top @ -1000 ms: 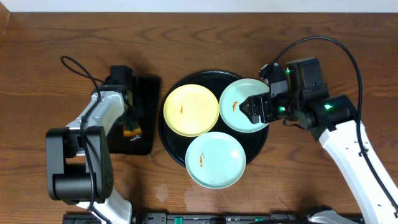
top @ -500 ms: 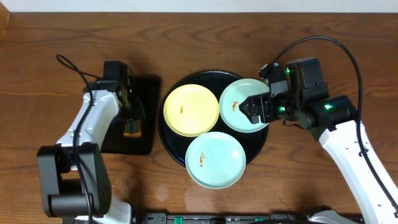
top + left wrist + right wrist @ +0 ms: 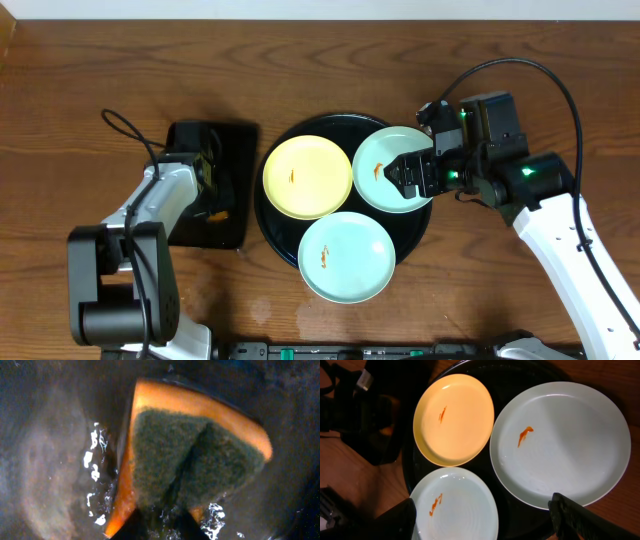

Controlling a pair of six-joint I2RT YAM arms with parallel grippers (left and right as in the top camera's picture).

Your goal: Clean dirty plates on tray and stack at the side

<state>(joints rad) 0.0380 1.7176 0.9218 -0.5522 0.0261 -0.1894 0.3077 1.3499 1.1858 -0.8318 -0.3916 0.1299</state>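
Note:
Three plates lie on the round black tray [image 3: 335,122]: a pale yellow one [image 3: 307,177], a mint one [image 3: 372,172] at the right and a mint one [image 3: 345,257] at the front. Each carries a small orange smear. My right gripper [image 3: 410,172] hovers open over the right mint plate [image 3: 560,442]; in its wrist view [image 3: 485,515] the fingers straddle the gap above the front plate [image 3: 455,505], beside the yellow plate [image 3: 454,417]. My left gripper [image 3: 212,195] is shut on an orange sponge with a green scouring face [image 3: 195,450], pinched into a fold down on the wet rectangular tray.
The small rectangular black tray [image 3: 235,150] lies left of the round tray, with water droplets [image 3: 95,457] on its surface. Bare wooden table [image 3: 480,300] lies around both trays. Cables trail from both arms.
My left gripper opened and then shut again on the sponge, shifting slightly over the rectangular tray. The right arm and the three plates have not moved.

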